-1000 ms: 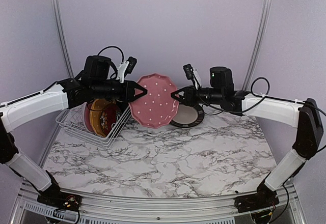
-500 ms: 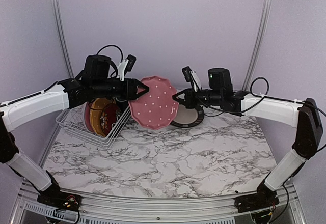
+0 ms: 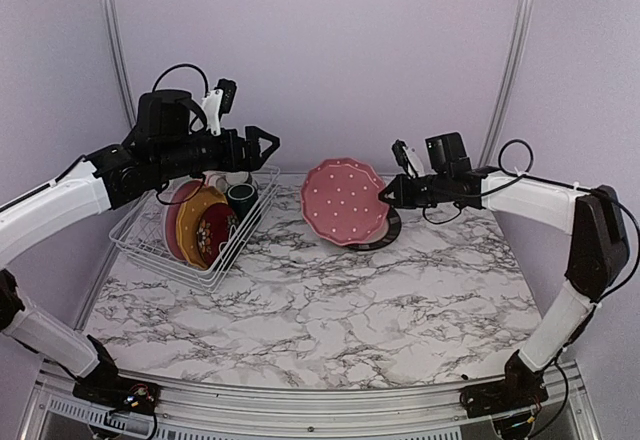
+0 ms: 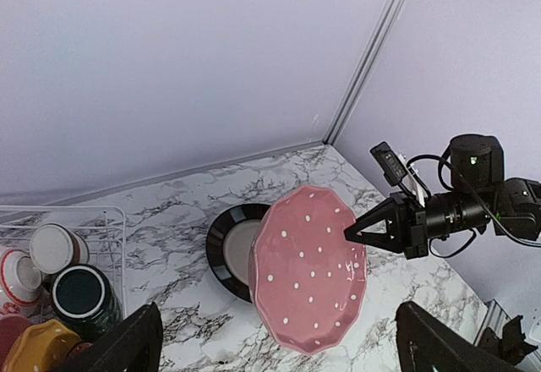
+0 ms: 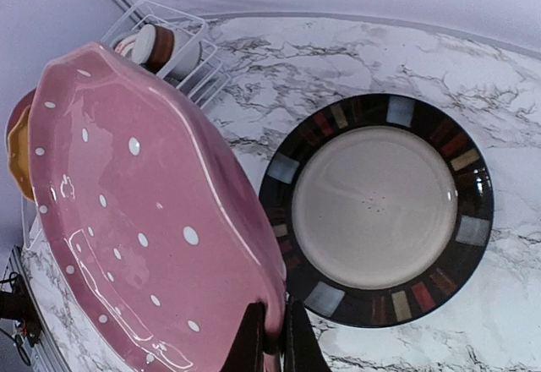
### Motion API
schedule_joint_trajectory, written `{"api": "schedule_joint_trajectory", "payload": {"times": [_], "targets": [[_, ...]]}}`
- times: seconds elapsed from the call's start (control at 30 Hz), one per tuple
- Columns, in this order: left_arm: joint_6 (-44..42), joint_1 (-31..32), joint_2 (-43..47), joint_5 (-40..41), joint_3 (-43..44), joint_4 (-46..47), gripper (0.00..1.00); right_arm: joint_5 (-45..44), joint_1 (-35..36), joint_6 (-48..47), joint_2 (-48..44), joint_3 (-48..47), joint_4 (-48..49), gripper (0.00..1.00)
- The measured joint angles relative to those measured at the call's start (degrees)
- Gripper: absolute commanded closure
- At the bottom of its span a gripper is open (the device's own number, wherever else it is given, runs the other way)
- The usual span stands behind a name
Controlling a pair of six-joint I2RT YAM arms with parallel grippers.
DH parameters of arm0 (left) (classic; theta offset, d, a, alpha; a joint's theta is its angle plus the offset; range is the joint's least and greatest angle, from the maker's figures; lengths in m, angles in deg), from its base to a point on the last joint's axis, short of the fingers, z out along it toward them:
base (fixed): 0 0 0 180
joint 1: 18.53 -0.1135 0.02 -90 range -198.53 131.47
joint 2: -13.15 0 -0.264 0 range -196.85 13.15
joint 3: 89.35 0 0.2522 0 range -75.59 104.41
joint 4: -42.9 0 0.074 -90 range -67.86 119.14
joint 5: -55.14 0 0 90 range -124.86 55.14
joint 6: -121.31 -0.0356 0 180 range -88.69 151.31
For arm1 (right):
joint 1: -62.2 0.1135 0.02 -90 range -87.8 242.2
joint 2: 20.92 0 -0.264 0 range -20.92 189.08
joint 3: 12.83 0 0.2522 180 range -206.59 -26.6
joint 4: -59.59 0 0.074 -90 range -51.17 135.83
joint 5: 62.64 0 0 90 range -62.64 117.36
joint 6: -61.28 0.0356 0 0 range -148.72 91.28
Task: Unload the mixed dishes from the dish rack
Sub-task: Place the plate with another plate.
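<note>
In the dish rack [image 3: 150, 256], an orange-yellow plate [image 3: 193, 222] and a dark red floral plate [image 3: 216, 230] stand on edge at the near end, with a dark teal mug [image 3: 241, 200] behind them. The left gripper [image 3: 268, 150] hovers over the rack's far end, jaws spread wide and empty. Right of the rack, the right gripper [image 5: 272, 338] pinches the rim of the pink plate [image 3: 345, 200]. This plate is glossy, white-dotted and many-sided, and it tilts steeply over a black plate [image 5: 469, 228] lying flat.

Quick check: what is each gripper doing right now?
Left gripper: open, holding nothing.
Right gripper: closed on the rim of the pink dotted plate.
</note>
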Motion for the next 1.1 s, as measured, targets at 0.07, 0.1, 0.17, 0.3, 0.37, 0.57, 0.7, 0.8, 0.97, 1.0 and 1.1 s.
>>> {"api": "schedule_joint_trajectory", "payload": {"times": [0.07,0.1,0.17,0.3,0.37,0.57,0.7,0.8,0.97,1.0,1.1], "targets": [[0.24,0.00,0.94,2.08,0.04,-0.09,0.01,-0.57,-1.60,0.17,1.70,-1.36,-1.68,1.00],[0.48,0.00,1.33,2.95,0.02,-0.09,0.01,-0.72,-2.32,0.24,2.60,-1.99,-2.43,1.00],[0.85,0.00,2.23,4.48,-0.24,-0.02,0.01,-0.70,-3.89,0.39,4.35,-3.15,-3.69,1.00],[1.09,0.00,4.48,6.25,-1.97,0.09,0.01,-0.61,-6.78,0.46,8.04,-5.53,-6.23,1.00],[1.09,0.00,5.86,6.82,-3.58,0.76,0.01,-0.63,-8.33,0.48,10.16,-7.04,-7.30,1.00],[1.11,0.00,7.67,8.00,-5.97,1.33,0.01,-0.11,-11.26,1.51,15.72,-10.99,-8.41,1.00],[1.11,0.00,7.93,8.70,-6.62,1.38,0.01,0.44,-11.80,2.29,18.95,-13.81,-9.18,1.00],[1.16,0.00,8.17,8.98,-7.21,1.36,0.01,1.09,-11.80,2.89,21.46,-16.06,-9.33,1.00],[1.46,0.00,8.70,10.25,-7.72,1.27,0.01,1.79,-11.80,3.89,24.02,-17.73,-9.60,1.00],[1.55,0.00,8.76,10.43,-7.72,1.29,0.01,1.81,-11.80,3.93,24.52,-18.03,-9.62,1.00],[1.75,0.00,8.94,11.19,-7.72,1.27,0.01,1.86,-11.80,4.33,25.86,-18.32,-9.62,1.00]]}}
